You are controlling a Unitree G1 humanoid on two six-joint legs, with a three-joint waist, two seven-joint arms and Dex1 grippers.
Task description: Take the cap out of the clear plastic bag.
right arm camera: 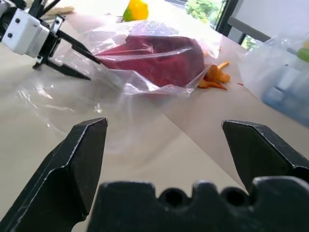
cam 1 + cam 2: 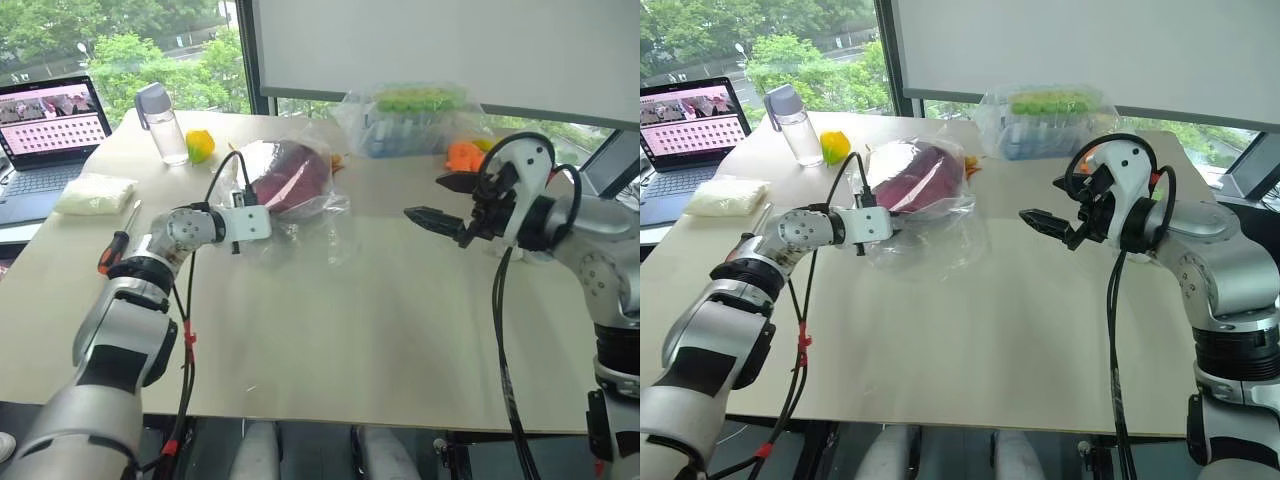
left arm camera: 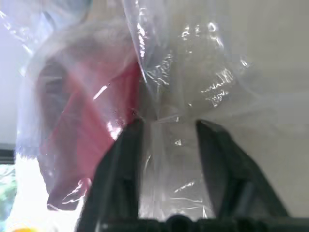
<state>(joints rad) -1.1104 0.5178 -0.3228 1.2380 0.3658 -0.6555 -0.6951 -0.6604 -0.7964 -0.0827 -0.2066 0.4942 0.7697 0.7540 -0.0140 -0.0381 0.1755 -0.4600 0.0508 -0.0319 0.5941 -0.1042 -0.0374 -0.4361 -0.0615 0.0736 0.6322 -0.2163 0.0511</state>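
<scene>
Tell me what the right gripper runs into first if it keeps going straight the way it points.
Probably the clear plastic bag: the right gripper, jaws wide open, aims at its loose, empty end on the table, with the cap farther along inside. Depth is hard to judge.

Cap (image 2: 925,176) inside bag (image 2: 940,235), tray pack (image 2: 1050,122) behind.

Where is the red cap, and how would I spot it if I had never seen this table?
Look at the big tan table, toward its far side near the window. There lies a crinkly clear plastic bag, beside the left gripper. The cap is the dark red soft lump inside that bag, unlike the other clear wrap farther back, which holds blue and green things.
</scene>
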